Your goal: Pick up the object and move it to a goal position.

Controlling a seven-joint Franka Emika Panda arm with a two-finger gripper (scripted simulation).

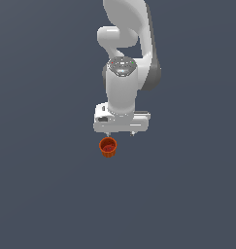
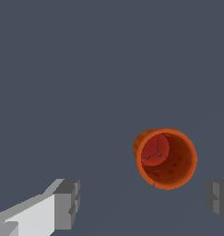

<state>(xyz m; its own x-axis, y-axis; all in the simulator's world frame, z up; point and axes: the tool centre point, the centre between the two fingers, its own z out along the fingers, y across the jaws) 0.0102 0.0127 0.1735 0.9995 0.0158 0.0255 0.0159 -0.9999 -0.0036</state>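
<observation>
The fingers point(image 2: 67, 205) stand wide apart in the wrist view, one grey pad at each lower corner of the picture, with bare floor between them and nothing held. The second pad point(image 2: 218, 198) is cut by the picture's edge, so only part of it shows. In the exterior view the two fingertips show as small pale grey stubs under the white hand, and the gripper point(image 1: 120, 133) hangs above the floor with its jaws spread.

The cup point(image 1: 108, 147) is a small orange-red pot with a darker red inside. It rests on the flat grey-blue floor point(image 1: 42, 194), just below the gripper in the exterior view and a little toward the exterior view's left of the gripper's middle, roughly under the fingertip on that side. It is not between the pads and no pad touches it. In the wrist view the cup point(image 2: 165, 158) shows its open mouth toward the camera, with the rim a bright orange ring, the red base visible deep inside, and a strip of the outer wall on one side. It lies nearer to the cut-off pad than to the other, yet apart from both.

The white arm point(image 1: 123, 87) rises from the hand toward the far side of the scene and runs off the top of the exterior view. The hand points straight down at the floor.
</observation>
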